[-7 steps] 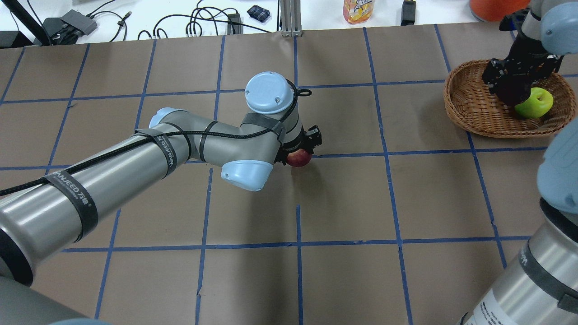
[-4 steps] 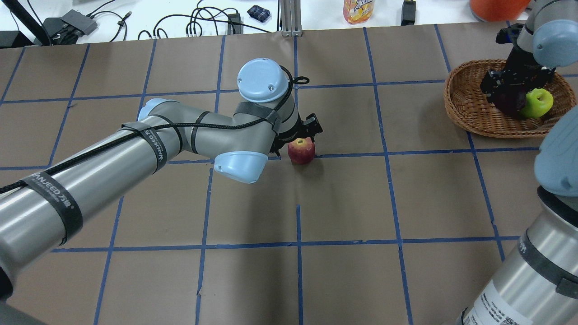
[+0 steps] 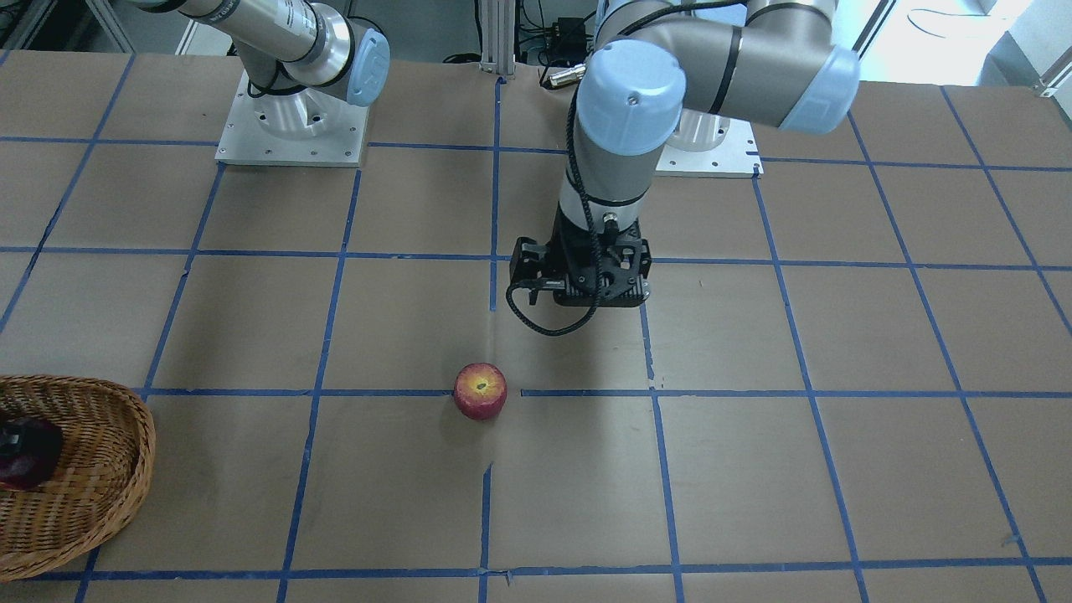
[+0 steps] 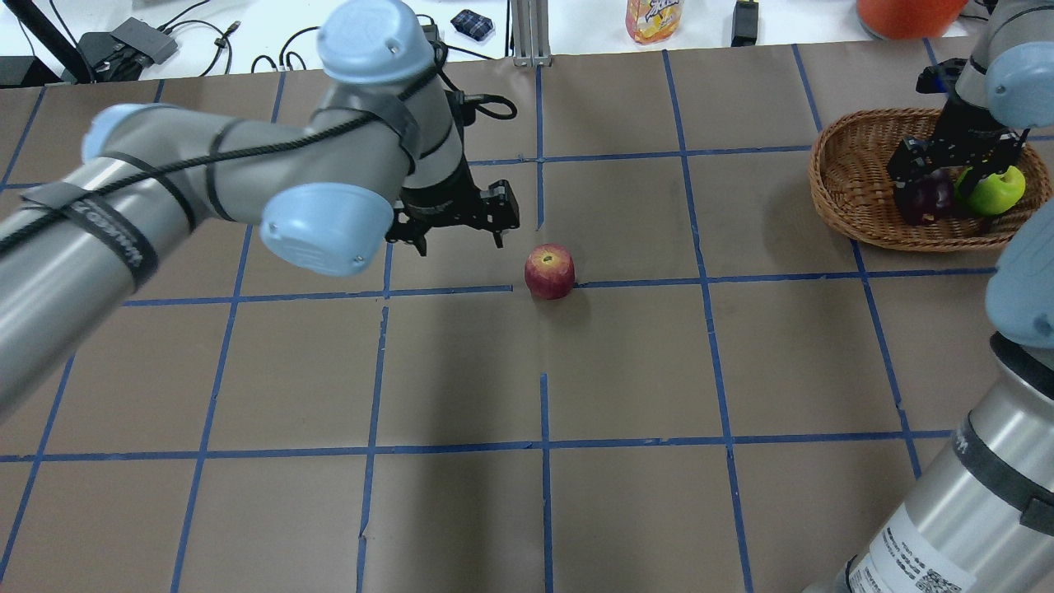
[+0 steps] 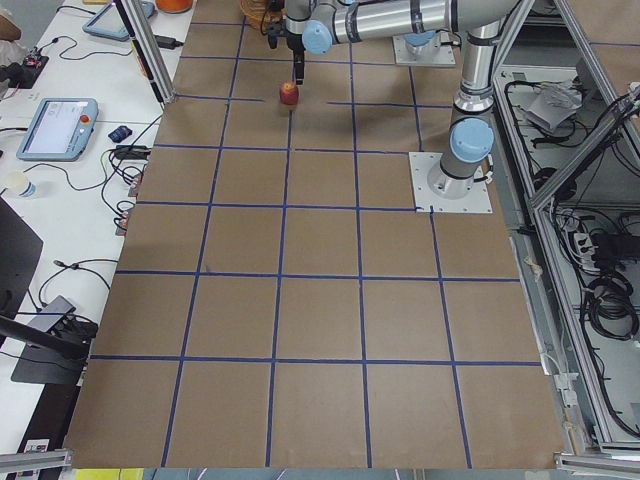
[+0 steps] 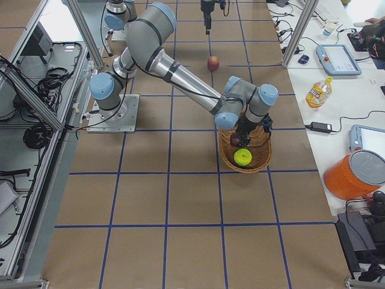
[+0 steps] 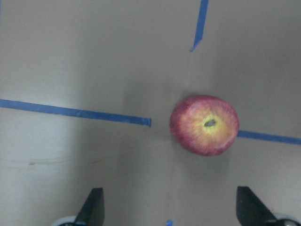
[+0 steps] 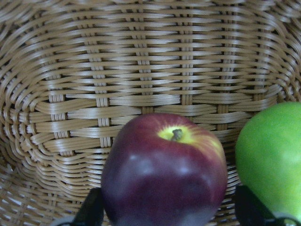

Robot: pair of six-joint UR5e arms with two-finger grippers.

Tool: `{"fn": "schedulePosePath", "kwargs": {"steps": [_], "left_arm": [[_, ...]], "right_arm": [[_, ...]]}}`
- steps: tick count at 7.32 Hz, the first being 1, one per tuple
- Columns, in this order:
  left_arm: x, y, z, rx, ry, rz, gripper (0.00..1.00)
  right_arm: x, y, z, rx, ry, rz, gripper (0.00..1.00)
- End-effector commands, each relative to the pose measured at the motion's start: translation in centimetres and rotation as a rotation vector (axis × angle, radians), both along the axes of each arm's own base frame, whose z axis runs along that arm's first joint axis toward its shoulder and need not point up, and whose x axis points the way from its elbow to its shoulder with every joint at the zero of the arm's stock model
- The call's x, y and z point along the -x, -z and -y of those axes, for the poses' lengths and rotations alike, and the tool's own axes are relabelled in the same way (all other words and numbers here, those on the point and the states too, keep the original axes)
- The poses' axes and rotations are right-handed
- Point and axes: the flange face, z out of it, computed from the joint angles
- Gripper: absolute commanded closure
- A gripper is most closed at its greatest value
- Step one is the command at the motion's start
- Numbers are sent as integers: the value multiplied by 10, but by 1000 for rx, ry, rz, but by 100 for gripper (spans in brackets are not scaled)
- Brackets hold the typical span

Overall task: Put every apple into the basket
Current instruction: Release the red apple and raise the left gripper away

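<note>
1. Three apples are on my screens: two sit inside the basket (image 4: pixel 848 198) and one lies out on the tabletop (image 4: pixel 626 371).
2. My left gripper (image 4: pixel 459 244) hangs above the tabletop with its fingers spread wide and nothing between them. The red apple (image 4: pixel 549 270) stands stem-up near it, off to one side and clear of both fingers. In the left wrist view it sits ahead of the fingertips, nearer one finger than the other.
3. My right gripper (image 8: pixel 169 214) is down inside the basket, fingers parted, with the maroon apple (image 8: pixel 164 169) between them. I cannot tell whether either pad touches its skin, because only the fingertips show at the bottom edge of that wrist view.
4. The green apple (image 4: pixel 996 191) rests just beside the right gripper, next to the maroon one. I cannot tell whether the two apples touch. The right wrist view cuts the green one off at the frame edge.
5. From overhead, the right wrist covers part of the maroon apple and some of the basket's wall.
6. The front-facing view crops the basket at its edge, but most of the maroon apple shows there.
7. In the left side view the red apple is a small speck near the left gripper, too small to judge anything further.
</note>
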Motion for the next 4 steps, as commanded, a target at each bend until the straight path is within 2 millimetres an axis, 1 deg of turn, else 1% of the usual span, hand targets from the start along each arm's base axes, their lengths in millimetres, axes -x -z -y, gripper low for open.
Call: {"fn": "schedulePosePath", "kwargs": {"steps": [1,2,3,4], "left_arm": [[-63,-92,-28,-76,157,21,0],[-94,-103,-27,-63,156,10,0],[-105,-108,-26,-47,146,1,0],[-106,-121,-22,-7,139,5,0]], "right_arm": [[-10,-57,-15,-4,1,1,0],[-29,-105,-32,4,2,12,0],[-62,-141,-41,34,-31,32,0],[-114,-159,-43,45,-60,35,0]]}}
